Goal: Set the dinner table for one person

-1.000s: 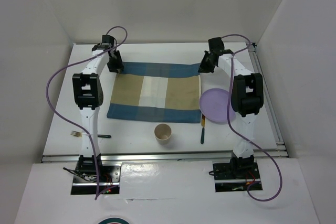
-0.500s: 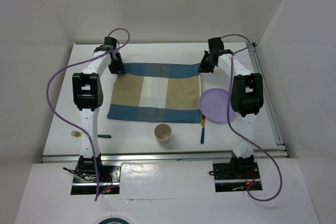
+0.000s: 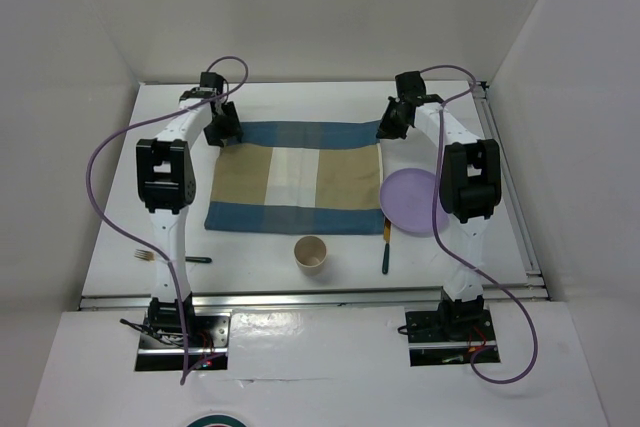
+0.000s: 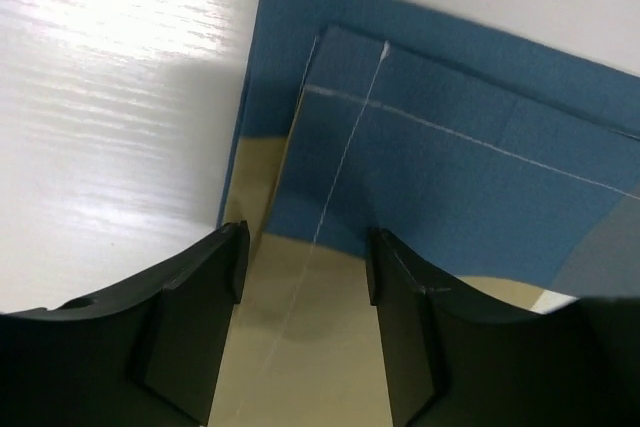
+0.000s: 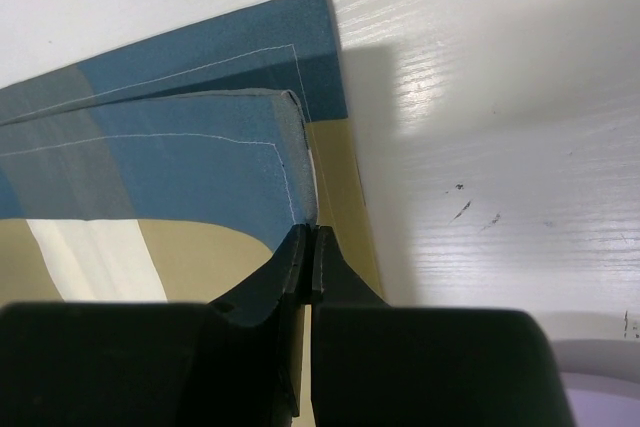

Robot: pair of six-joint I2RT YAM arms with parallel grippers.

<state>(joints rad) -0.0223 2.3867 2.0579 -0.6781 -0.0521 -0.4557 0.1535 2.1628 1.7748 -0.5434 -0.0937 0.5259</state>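
The white dinner table [image 3: 255,252] carries a blue-and-tan checked placemat [image 3: 295,177] at its middle. My left gripper [image 3: 224,130] is open at the mat's far left corner. In the left wrist view its fingers [image 4: 190,317] straddle the mat [image 4: 450,177], whose corner is doubled over. My right gripper [image 3: 386,129] is shut on the mat's far right edge. In the right wrist view the gripper [image 5: 308,237] pinches a raised fold of the cloth [image 5: 180,157].
A purple plate [image 3: 412,202] lies right of the mat, its rim also in the right wrist view [image 5: 600,387]. A paper cup [image 3: 311,252] stands near the front. A knife [image 3: 386,247] lies beside the plate. A fork [image 3: 165,257] lies front left.
My left gripper has shifted a little toward the front over the mat's far left corner. The right gripper and the mat's right edge have not moved.
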